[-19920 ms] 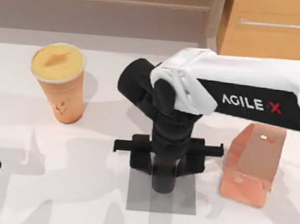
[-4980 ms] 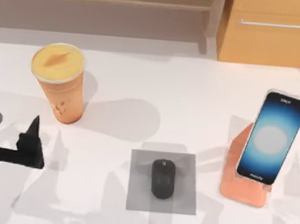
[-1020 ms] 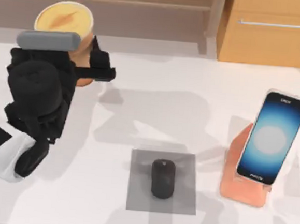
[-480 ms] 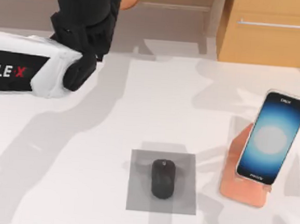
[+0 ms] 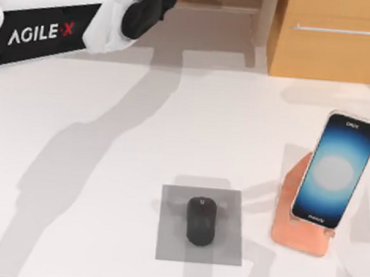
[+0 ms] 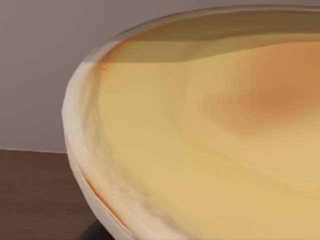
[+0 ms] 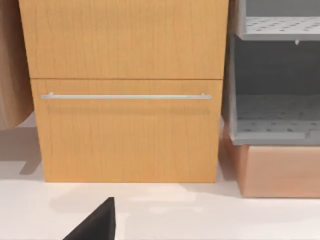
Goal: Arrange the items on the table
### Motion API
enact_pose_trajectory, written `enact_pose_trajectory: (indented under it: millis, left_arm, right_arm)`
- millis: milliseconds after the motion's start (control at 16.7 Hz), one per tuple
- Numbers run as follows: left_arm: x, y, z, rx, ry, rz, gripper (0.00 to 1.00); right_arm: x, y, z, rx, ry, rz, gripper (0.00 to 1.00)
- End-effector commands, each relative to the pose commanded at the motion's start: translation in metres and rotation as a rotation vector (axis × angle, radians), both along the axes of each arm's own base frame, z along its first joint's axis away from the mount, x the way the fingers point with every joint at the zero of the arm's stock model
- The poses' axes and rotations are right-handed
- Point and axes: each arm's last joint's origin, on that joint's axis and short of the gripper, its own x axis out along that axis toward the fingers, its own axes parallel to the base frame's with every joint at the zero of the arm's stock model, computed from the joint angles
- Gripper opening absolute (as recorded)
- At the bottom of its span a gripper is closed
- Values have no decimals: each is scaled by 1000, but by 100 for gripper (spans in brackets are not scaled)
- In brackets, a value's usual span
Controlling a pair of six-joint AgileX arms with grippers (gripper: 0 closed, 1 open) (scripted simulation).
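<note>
Cup (image 6: 210,135) showed its yellow lid close under the left wrist camera; whether the left gripper grasped it, I cannot tell. Mouse (image 5: 201,220) sat on the table (image 5: 104,190) beside the phone (image 5: 335,169).

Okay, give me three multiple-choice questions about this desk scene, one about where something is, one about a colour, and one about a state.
1. Where does the mouse lie?
A. On a grey pad
B. On the cabinet
C. Against the phone

2. What colour is the stand under the smartphone?
A. Green
B. Salmon orange
C. Black

3. How is the smartphone set?
A. Flat and face down on the table
B. Propped on its stand with the screen lit
C. Lying under the mouse

Answers:
1. A, since the top view shows the mouse in the middle of the grey pad on the table.
2. B, since the block below the phone is salmon orange.
3. B, since the screen glows blue-white while the phone leans on the stand.
</note>
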Motion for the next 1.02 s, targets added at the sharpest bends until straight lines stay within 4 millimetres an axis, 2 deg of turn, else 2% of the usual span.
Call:
enact_pose_trajectory:
  millis: [420,1020]
  left_arm:
    - [26,-12,3,75,110,20,0]
    - [26,-12,7,81,116,19,0]
  right_arm:
    - [0,0,0,0,0,0,100]
    - [0,0,0,0,0,0,100]
